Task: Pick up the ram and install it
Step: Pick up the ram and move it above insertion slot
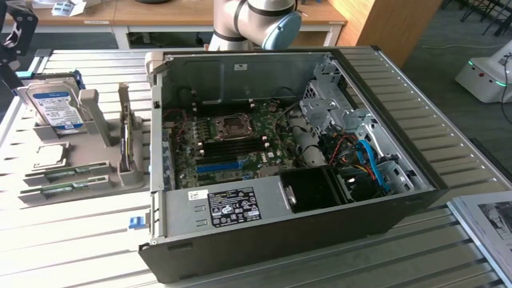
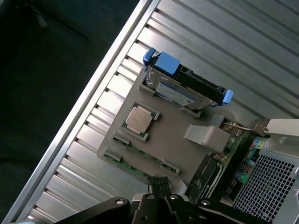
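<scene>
Near the ram [image 1: 64, 173], hard drive [image 1: 53, 108] upright.

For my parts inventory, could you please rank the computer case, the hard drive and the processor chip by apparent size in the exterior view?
Largest: computer case
Middle: hard drive
Smallest: processor chip, lying near the drive, so the comparison is fair.

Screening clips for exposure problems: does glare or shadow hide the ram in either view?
Exterior view: glare bleaches the slatted table around the grey tray, but the ram is readable; the interior of the computer case is dim. Wrist view: even light on the ram, the floor beside the table nearly black, the gripper in shadow.
</scene>
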Controlling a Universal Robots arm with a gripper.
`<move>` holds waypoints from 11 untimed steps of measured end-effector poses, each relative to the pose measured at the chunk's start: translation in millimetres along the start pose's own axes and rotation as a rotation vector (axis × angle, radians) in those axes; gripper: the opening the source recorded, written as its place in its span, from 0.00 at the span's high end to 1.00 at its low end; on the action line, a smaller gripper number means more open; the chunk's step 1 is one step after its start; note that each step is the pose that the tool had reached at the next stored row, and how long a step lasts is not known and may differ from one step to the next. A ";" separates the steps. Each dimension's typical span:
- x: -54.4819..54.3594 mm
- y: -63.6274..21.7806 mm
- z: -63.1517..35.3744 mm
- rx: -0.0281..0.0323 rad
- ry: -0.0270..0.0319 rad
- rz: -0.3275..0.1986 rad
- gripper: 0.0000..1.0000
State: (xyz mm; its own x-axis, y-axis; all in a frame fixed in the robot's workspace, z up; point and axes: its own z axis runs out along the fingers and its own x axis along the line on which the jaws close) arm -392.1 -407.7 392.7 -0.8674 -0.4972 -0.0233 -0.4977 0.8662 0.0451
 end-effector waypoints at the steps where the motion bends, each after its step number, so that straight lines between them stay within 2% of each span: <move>1: 0.0 0.0 0.0 -0.0002 0.0003 -0.008 0.90; 11: 0.0 0.0 0.0 -0.0019 0.0038 -0.084 0.90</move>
State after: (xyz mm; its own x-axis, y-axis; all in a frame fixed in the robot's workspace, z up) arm -392.1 -407.7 392.7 -0.8223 -0.5686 -0.0233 -0.5691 0.8211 0.0450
